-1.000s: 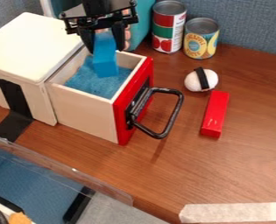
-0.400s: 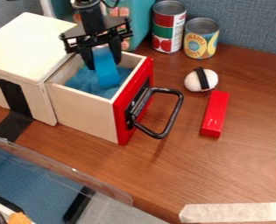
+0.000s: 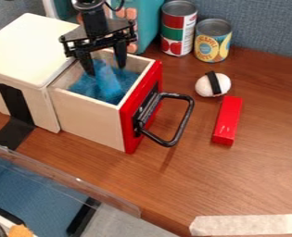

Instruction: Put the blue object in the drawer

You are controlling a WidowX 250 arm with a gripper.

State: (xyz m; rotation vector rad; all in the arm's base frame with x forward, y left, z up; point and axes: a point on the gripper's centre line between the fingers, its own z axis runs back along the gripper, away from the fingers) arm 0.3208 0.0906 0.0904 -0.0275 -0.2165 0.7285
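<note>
Camera view: toward eleven o'clock, my gripper point(image 3: 105, 70) gapes wide over the drawer point(image 3: 89, 118), clasping nothing, the blurred blue object point(image 3: 109, 86) beneath.

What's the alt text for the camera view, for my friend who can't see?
A black gripper, fingers apart, hangs over an open drawer with a blue block in it. At right on the table are a white egg with a black band, a red block and two cans.
</note>
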